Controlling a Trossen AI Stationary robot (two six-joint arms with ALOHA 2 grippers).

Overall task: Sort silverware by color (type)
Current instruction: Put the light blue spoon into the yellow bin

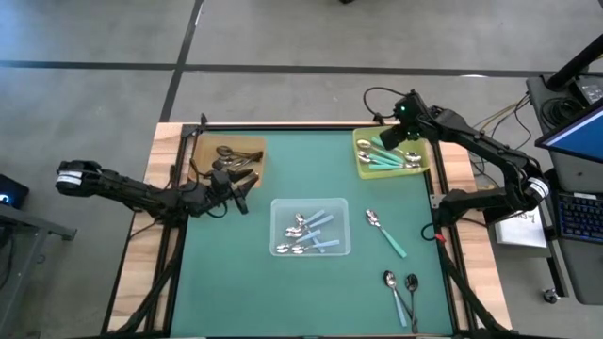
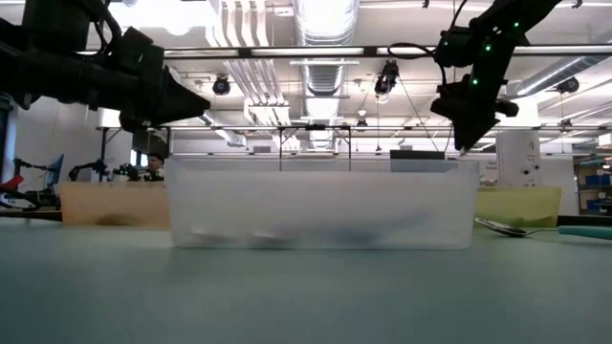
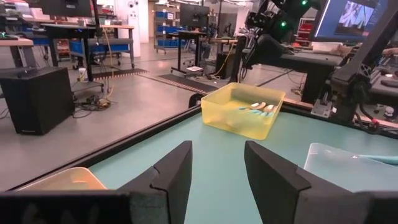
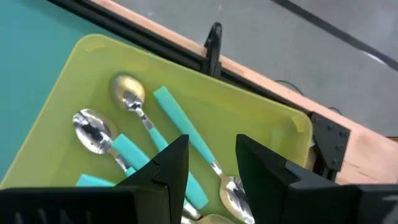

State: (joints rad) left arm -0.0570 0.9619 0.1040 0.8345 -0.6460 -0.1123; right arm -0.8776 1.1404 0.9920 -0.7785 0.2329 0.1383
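Observation:
My left gripper (image 1: 241,196) is open and empty, just off the brown tray (image 1: 252,151) toward the table's middle; several dark spoons (image 1: 226,155) lie in that tray. My right gripper (image 4: 211,149) hangs open and empty above the yellow-green tray (image 4: 93,50), where teal-handled spoons (image 4: 186,134) lie flat. The clear tray (image 1: 341,247) holds pale-blue-handled spoons (image 1: 316,226). On the mat lie a teal-handled spoon (image 1: 386,233), a pale-handled spoon (image 1: 394,290) and a dark spoon (image 1: 412,284).
The three trays sit on a green mat (image 1: 236,273) with a black frame and a wooden border (image 1: 143,254). The clear tray (image 2: 320,205) fills the middle of the low view. Bare mat lies along the near edge, left of the loose spoons.

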